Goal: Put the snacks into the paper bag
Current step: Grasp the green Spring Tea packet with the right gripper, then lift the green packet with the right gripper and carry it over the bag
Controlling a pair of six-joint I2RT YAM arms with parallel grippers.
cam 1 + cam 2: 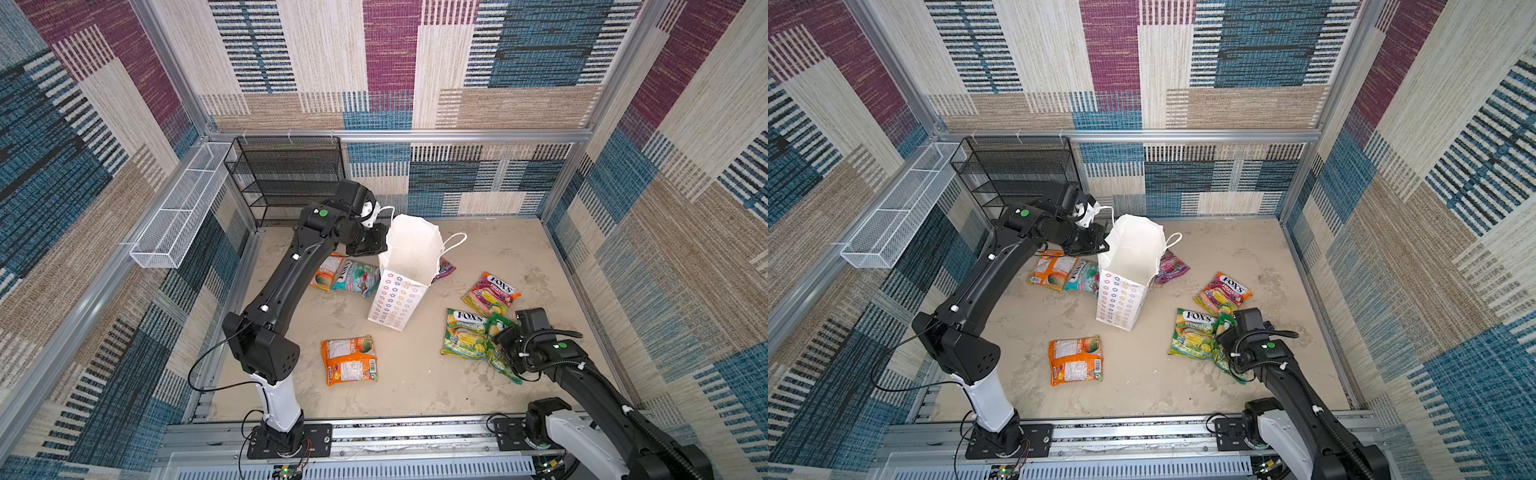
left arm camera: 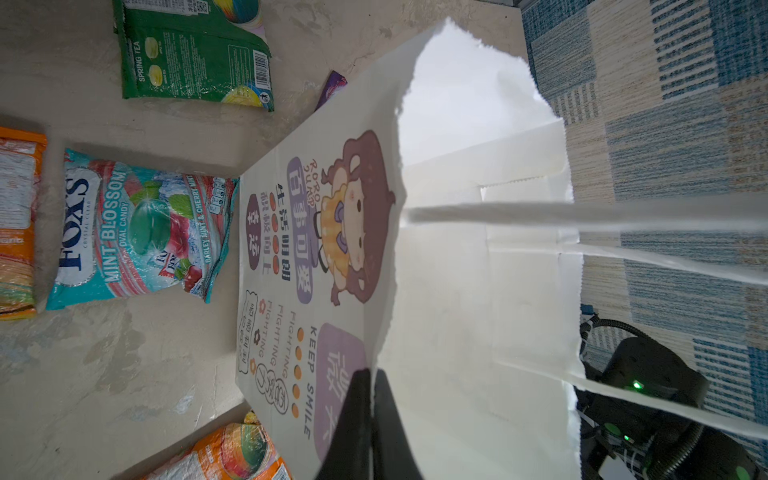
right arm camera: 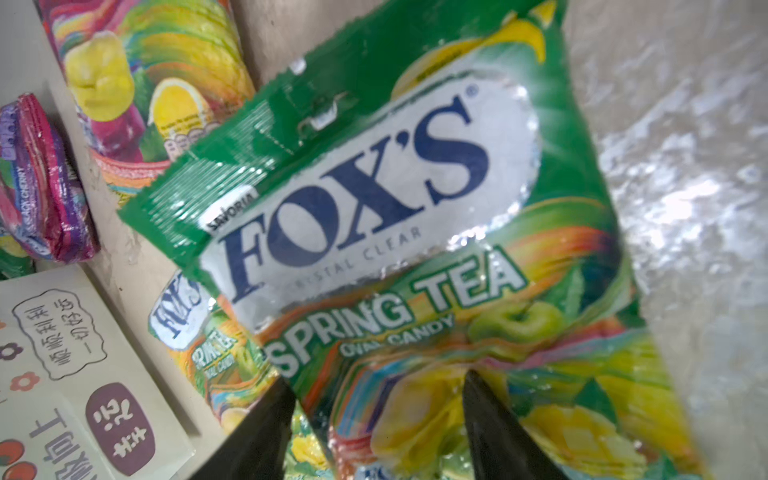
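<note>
The white paper bag [image 1: 399, 291] [image 1: 1125, 291] stands open near the table's middle. My left gripper [image 2: 372, 372] [image 1: 383, 244] is shut on its rim, one finger inside and one outside. My right gripper [image 3: 378, 378] [image 1: 505, 347] is open and low over a green Spring Tea snack [image 3: 415, 208]; its fingers [image 3: 478, 399] straddle the packet's lower part. That snack overlaps a yellow-green one [image 1: 467, 334]. A multicolour snack [image 1: 490, 293] lies behind them. Orange [image 1: 328, 272] and teal [image 2: 137, 228] snacks lie left of the bag, a purple one [image 1: 444, 268] behind it, and another orange one [image 1: 349, 359] in front.
A black mesh shelf [image 1: 286, 178] stands at the back left, with a white wire basket [image 1: 178, 216] fixed on the left wall. Patterned walls close in three sides. A green packet [image 2: 195, 54] lies back up in the left wrist view.
</note>
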